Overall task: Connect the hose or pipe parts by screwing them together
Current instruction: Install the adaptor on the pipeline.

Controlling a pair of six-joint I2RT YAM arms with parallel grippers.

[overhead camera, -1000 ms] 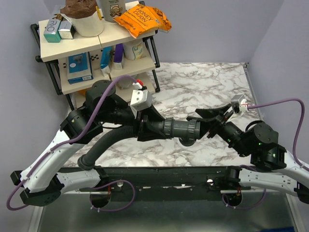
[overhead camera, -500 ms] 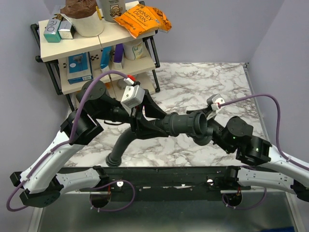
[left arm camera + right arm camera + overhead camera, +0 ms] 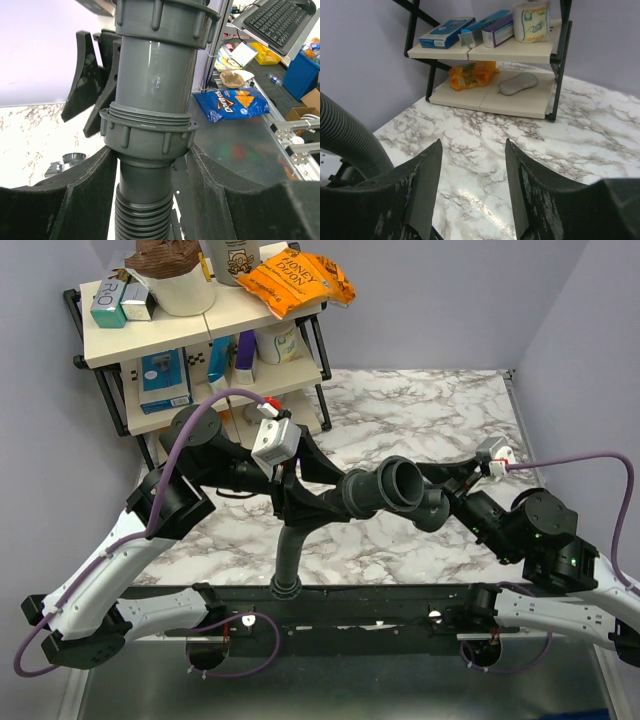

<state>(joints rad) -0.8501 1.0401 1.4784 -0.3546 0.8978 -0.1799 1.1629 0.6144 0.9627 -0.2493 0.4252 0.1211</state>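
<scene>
1. Near edge of the table [image 3: 420, 410]: the free end of the ribbed hose [image 3: 288, 550] hangs straight down and ends over the black rail between the two arm bases. I cannot tell whether it touches the rail.

2. Left gripper [image 3: 305, 498]: positioned above the near-left part of the table. In the left wrist view its jaws are closed on the smooth collar of the ribbed hose, one finger on each side. The ring nut [image 3: 147, 135] sits just above the fingers, around the joint between the hose and the fitting.

3. Pipe fitting [image 3: 385, 488]: held in the air above the middle of the table. It extends from the left gripper toward the right edge, and one wide round mouth faces up and toward the camera.

4. Right gripper [image 3: 472, 145]: positioned just beside the fitting on its right-edge side. Its jaws stand apart with nothing between them. In the right wrist view I see only marble between the fingers, with the hose off to the left.

5. Far-left corner: a shelf rack [image 3: 120, 340] carries boxes and bottles, with an orange snack bag [image 3: 295, 280] on its top board.
</scene>
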